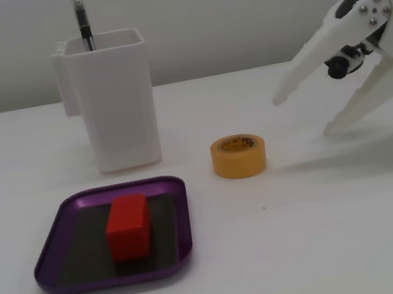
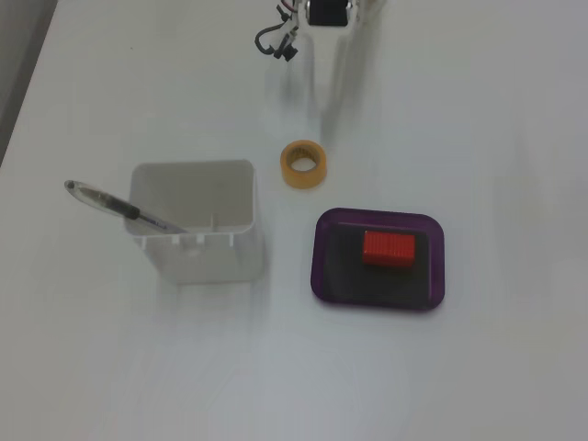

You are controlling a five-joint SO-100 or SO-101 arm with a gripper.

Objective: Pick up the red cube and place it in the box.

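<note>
1. A desk or bench setup, office-like or hobby lab; which one cannot be told
2. A plain white table (image 1: 335, 244) against a bare pale wall
3. Stationery: a white container (image 1: 114, 100) holding a pen (image 2: 119, 209), and a yellow tape roll (image 1: 238, 155)
4. A white 3D-printed-looking robot gripper (image 1: 301, 115) with exposed wires

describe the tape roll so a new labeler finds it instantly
Start at the tall white container holding a pen. In a fixed view, the yellow tape roll lies flat on the table just right of it, outside the purple tray. It is the only round, yellow thing.
</note>
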